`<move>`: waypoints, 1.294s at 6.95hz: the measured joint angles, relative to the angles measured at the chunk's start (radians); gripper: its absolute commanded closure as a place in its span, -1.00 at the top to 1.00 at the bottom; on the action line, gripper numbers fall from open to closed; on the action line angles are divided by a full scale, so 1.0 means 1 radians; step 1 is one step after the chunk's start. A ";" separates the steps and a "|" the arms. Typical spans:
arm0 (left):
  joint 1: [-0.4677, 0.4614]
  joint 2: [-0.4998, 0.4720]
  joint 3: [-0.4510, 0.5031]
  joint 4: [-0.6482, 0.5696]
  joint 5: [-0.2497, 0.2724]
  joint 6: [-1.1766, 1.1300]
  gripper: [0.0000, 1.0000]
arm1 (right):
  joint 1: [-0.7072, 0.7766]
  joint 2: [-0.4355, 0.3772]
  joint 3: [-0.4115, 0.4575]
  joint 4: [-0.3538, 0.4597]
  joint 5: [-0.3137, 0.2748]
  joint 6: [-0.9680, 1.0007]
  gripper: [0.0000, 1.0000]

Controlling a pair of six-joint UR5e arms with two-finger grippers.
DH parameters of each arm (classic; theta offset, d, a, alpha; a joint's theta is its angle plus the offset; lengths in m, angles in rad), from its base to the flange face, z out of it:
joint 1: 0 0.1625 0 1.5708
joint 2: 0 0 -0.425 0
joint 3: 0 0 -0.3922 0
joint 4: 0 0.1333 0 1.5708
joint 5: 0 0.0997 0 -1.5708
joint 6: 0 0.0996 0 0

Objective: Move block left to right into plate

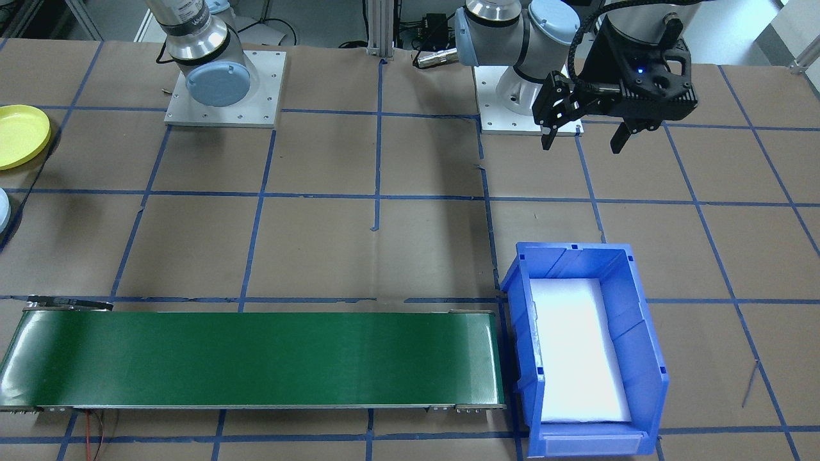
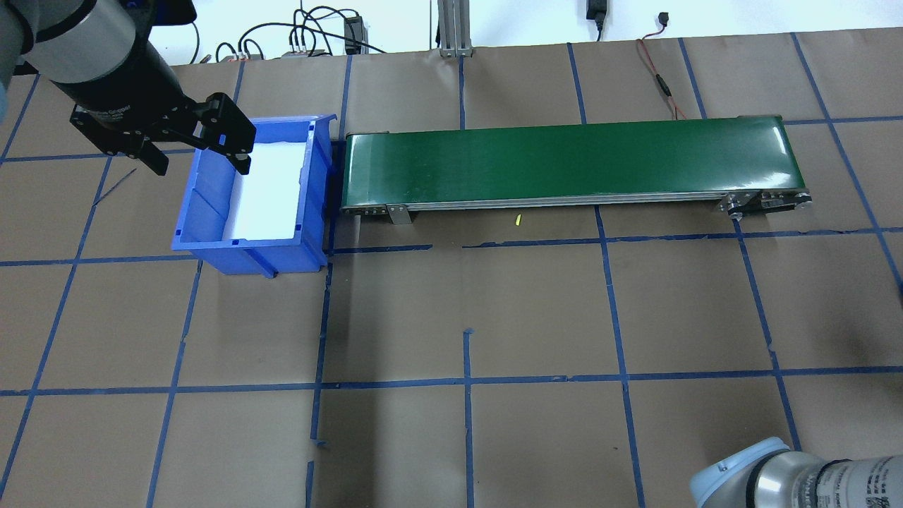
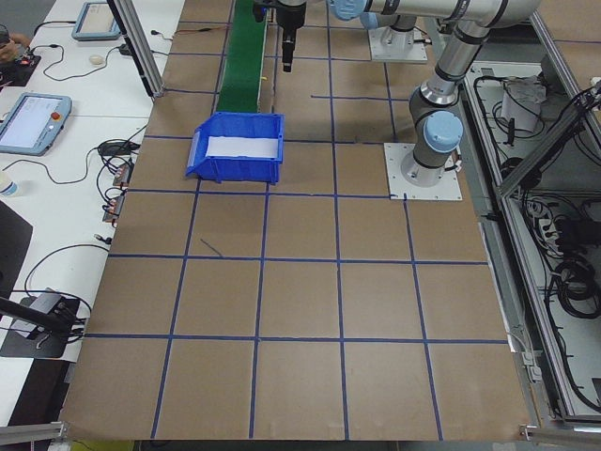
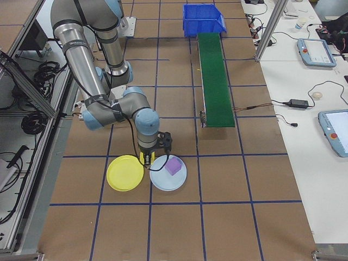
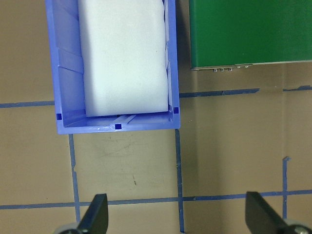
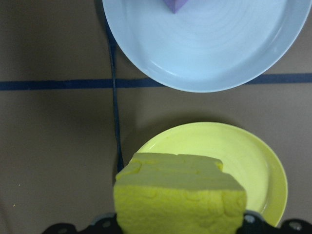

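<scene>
A yellow spongy block (image 6: 180, 195) sits between the jaws of my right gripper (image 6: 178, 225), which is shut on it. It hangs over the near rim of the yellow plate (image 6: 243, 161), between that plate (image 4: 125, 173) and a pale blue plate (image 4: 162, 182). A purple block (image 4: 173, 165) lies in the pale blue plate (image 6: 204, 48). In the exterior right view my right gripper (image 4: 149, 160) points down between the two plates. My left gripper (image 1: 583, 142) is open and holds nothing, hovering beside the blue bin (image 2: 204, 204).
The blue bin (image 1: 640, 346) has a white foam lining and stands at one end of a green conveyor belt (image 1: 256, 358). The brown table is marked with a blue tape grid. The yellow plate (image 1: 19, 134) lies at the picture's left edge in the front-facing view.
</scene>
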 measured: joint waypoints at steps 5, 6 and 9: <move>0.000 0.000 0.000 0.000 0.000 0.001 1.00 | -0.047 0.050 0.012 -0.003 -0.037 -0.088 1.00; 0.001 0.000 0.000 0.000 0.000 0.001 1.00 | -0.025 0.037 -0.002 0.006 -0.033 -0.086 1.00; 0.002 0.000 0.001 0.000 0.001 0.001 1.00 | 0.281 -0.024 -0.029 0.012 -0.003 0.056 1.00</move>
